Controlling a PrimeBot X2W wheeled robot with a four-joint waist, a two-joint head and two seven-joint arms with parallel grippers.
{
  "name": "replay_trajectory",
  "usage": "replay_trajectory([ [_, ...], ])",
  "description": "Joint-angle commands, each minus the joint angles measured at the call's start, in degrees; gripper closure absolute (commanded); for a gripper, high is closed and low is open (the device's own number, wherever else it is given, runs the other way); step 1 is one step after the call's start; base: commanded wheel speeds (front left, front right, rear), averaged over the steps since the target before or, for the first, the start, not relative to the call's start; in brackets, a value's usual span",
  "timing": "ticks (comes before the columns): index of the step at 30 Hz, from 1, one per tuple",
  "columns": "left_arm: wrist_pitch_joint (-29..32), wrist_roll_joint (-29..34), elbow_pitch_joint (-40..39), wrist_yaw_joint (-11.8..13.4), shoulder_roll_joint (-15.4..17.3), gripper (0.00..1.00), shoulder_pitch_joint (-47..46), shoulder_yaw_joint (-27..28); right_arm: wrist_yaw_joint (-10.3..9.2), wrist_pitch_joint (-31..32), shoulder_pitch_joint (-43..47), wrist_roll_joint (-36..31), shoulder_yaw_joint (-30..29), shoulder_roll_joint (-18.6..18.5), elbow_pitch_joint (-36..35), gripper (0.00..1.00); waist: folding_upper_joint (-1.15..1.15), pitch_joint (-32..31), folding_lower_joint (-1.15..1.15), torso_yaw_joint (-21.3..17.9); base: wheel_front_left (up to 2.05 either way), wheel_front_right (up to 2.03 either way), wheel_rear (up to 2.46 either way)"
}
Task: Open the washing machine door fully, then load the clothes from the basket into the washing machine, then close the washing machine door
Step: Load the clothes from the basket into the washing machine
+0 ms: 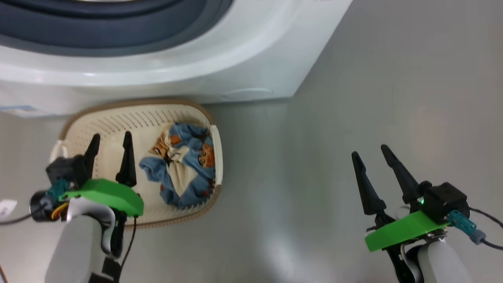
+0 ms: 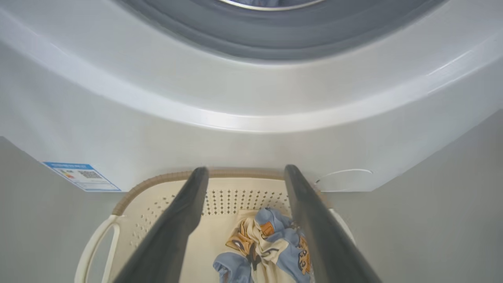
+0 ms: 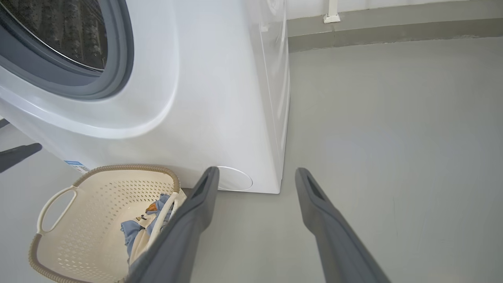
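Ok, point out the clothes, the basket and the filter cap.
clothes (image 1: 182, 165), head view, middle of the heap.
basket (image 1: 129, 118), head view, bare perforated wall.
filter cap (image 3: 235, 179), right wrist view, cap's centre.

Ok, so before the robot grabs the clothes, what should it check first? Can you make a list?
1. Left gripper open: ok, its fingers stand apart above the basket.
2. Clothes in the basket: ok, bunched against its right side.
3. Left gripper lined up over the clothes: not ok, the pile lies a bit to its right.
4. Way into the washing machine free: ok, the drum mouth is uncovered.
5. Right gripper out of the way: ok, open over bare floor, away from the basket.
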Motion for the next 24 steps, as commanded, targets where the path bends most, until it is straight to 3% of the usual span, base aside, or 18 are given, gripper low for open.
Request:
replay_trajectory([
  [1,-0.3,0.2,1.3,-0.5,2.0,0.0,-1.8,1.2,0.09,-0.7,-0.6,-0.3,1.5,0.2,-1.6,0.0,-0.01,8.7,0.0,-2.2,0.0,0.0,0.0],
  [12,5.7,-3.6,21.0,-3.1,4.0,0.0,-14.8,-4.7,0.09,-0.7,-3.9,0.1,1.8,1.1,-2.6,0.0,-0.01,17.2,0.0,-5.3,0.0,0.0,0.0],
  [19,9.7,-10.2,24.4,-3.1,5.6,0.0,-18.9,-14.2,0.09,-0.7,-4.7,0.3,1.9,1.4,-2.9,0.0,-0.01,20.4,0.0,-6.2,0.0,0.0,0.0],
  [24,9.4,-12.7,27.0,-3.1,8.2,0.0,-20.9,-17.6,0.09,-0.7,-5.0,0.4,2.0,1.5,-3.1,0.0,-0.01,22.2,0.0,-6.3,0.0,0.0,0.0],
])
